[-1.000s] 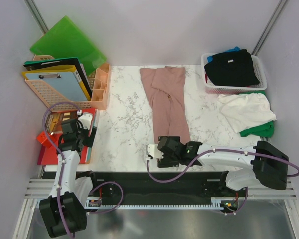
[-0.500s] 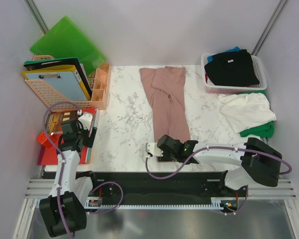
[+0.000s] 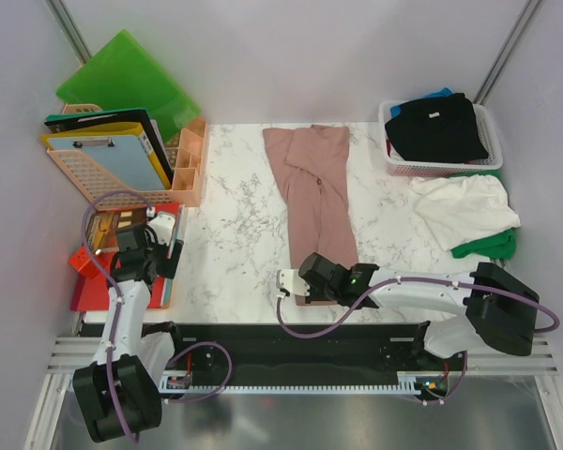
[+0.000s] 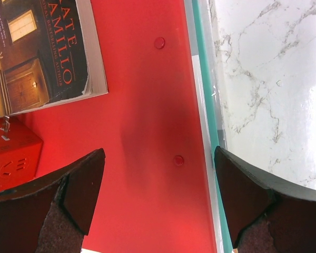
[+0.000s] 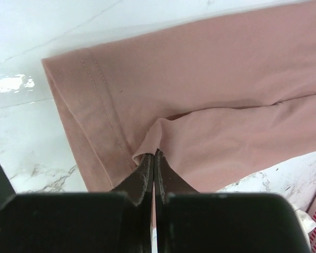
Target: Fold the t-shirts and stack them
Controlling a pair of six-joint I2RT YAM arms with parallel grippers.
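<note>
Right fingers (image 5: pixel 141 182) closed tight on near hem of pink shirt (image 3: pixel 314 192) — long folded strip at middle of tabletop (image 3: pixel 235 234). Left fingers (image 4: pixel 79 184) wide apart, empty, over red folder (image 4: pixel 147 105). Advice: lift hem low, carry straight toward collar — edges must meet.

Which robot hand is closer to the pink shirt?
Right. The right gripper pinches the near hem of the pink shirt; the left gripper hangs open over the red folder, well off to its left.

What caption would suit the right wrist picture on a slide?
Right gripper pinching the pink t-shirt near its hem, on a marble table.
</note>
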